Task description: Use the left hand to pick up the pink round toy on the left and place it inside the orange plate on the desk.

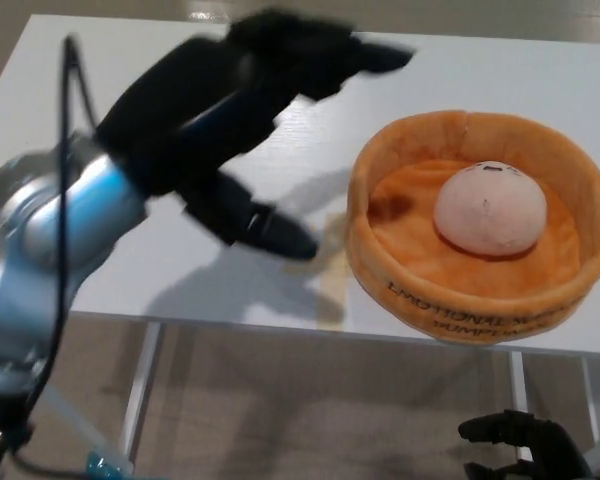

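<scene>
The pink round toy (490, 209) lies inside the orange plush plate (450, 300) at the right of the white desk (120, 130). My left hand (270, 110) hovers over the desk to the left of the plate, blurred, open with its fingers spread and holding nothing. One finger points up right toward the desk's far side, another hangs down near the plate's left rim. My right hand (520, 440) shows only as dark fingers at the bottom right, below the desk's edge.
The desk's near edge runs across the lower picture, with metal legs (140, 390) and beige floor beneath. My left forearm (60, 230) crosses the desk's left half.
</scene>
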